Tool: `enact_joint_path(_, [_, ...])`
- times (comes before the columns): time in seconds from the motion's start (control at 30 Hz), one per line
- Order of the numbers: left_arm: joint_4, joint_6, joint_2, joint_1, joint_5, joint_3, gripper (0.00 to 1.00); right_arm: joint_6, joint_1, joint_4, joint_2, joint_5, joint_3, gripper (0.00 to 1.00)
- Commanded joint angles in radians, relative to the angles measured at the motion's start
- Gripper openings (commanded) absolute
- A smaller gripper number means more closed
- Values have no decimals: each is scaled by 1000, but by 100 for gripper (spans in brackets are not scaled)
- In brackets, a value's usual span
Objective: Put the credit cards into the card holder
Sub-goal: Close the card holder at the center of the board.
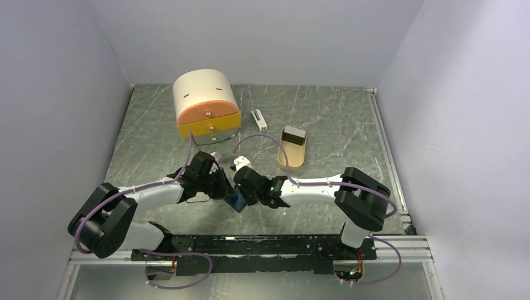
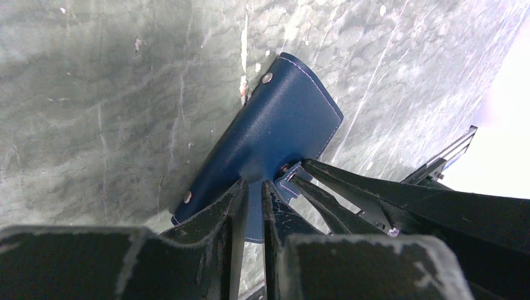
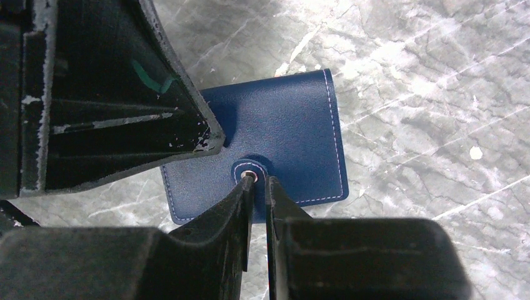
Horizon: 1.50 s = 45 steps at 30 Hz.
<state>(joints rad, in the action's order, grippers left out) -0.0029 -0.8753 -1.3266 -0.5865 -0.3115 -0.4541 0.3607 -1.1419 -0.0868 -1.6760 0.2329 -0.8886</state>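
The card holder point(image 1: 237, 200) is a navy wallet, closed, lying under both grippers near the table's front middle. My left gripper point(image 2: 253, 184) is slightly open over one edge of the card holder point(image 2: 275, 122); a blue strip shows between its fingers. My right gripper point(image 3: 257, 178) is nearly shut over the snap tab of the card holder point(image 3: 284, 134), its fingertips at the metal snap. In the top view the left gripper point(image 1: 220, 186) and right gripper point(image 1: 244, 187) nearly touch. I cannot pick out the credit cards for sure. A dark rectangle point(image 1: 294, 134) lies at the far end of the tan tin.
A cream round-topped box point(image 1: 205, 103) with orange and yellow drawers stands at the back left. A small white bar point(image 1: 257, 117) lies beside it. The tan tin point(image 1: 292, 153) lies right of centre. Metal rails point(image 1: 250, 245) run along the near edge and the right side.
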Motion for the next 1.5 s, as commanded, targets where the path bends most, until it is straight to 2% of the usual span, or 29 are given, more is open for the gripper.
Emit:
enact_joint_path(0.0, [-6, 2, 3, 3, 2, 37, 22, 47, 25, -113, -74, 2, -14, 16])
enact_joint_path(0.83, [14, 1, 62, 2, 20, 84, 22, 64, 70, -412, -356, -185, -207, 17])
enact_joint_path(1.13, [30, 21, 40, 3, 9, 78, 21, 62, 66, -545, -450, -191, -250, 17])
enact_joint_path(1.27, [62, 17, 36, 3, -19, 73, 20, 72, 53, -574, -440, -182, -243, 18])
enact_joint_path(1.47, [77, 11, 4, 2, -50, 42, 13, 111, 55, -453, -247, -144, -198, 18])
